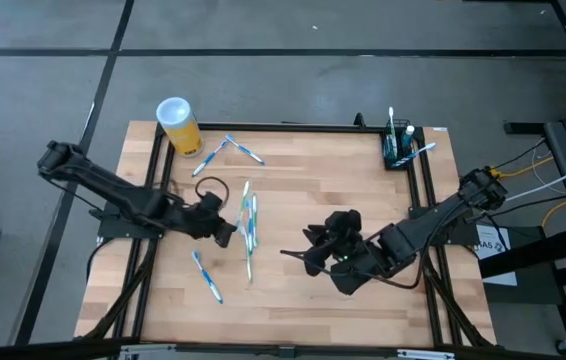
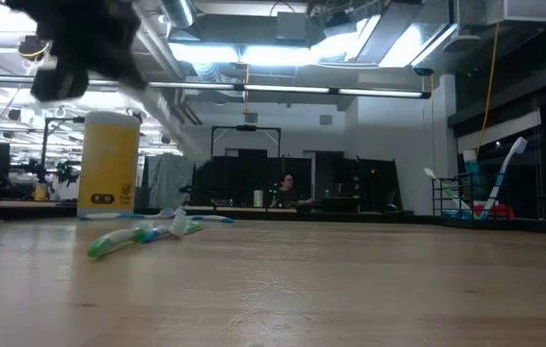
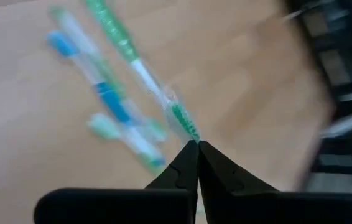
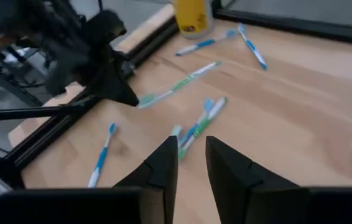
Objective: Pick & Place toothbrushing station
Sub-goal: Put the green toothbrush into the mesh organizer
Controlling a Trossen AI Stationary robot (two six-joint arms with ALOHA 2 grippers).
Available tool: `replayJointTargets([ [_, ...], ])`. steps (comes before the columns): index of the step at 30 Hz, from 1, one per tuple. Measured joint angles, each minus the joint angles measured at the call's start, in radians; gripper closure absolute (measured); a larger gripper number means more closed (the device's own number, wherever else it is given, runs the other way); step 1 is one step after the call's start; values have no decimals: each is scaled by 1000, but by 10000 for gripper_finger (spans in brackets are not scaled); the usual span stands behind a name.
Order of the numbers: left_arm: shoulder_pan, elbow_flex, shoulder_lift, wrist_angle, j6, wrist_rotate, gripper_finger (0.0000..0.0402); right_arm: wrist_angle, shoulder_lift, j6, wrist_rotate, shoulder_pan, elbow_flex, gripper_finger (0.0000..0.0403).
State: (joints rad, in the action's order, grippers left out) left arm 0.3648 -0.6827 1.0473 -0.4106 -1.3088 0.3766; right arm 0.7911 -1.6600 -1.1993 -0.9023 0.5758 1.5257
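The toothbrushing station (image 1: pixel 400 148) stands at the worktop's (image 1: pixel 363 300) far right corner, well apart from the left tool (image 1: pixel 231 228) and nearer the right tool (image 1: pixel 298 254), whose jaws are slightly spread and empty. The left tool's jaws are pressed together on a green toothbrush's (image 4: pixel 179 84) end, its long axis running away from the tool.

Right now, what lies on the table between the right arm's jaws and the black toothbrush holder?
Bare wood, as the high view shows: nothing lies between the right gripper and the toothbrush holder at the table's corner.
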Motion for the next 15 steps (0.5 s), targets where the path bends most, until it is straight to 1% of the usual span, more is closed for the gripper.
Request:
replayJointTargets([
  [2, 7, -7, -44, 48, -1, 5, 399, -50, 0, 78, 1, -9, 0, 318],
  [4, 8, -8, -84, 130, -2, 5, 399, -108, 0, 173, 1, -16, 0, 318],
  [9, -5, -8, -154, 297, -38, 3, 399, -270, 0, 558, 1, -19, 0, 318],
  [12, -19, -8, -179, 390, -52, -12, 399, -329, 0, 784, 1, -19, 0, 318],
  [15, -27, -9, -187, 489, -57, -16, 399, -349, 0, 941, 1, -28, 0, 318],
])
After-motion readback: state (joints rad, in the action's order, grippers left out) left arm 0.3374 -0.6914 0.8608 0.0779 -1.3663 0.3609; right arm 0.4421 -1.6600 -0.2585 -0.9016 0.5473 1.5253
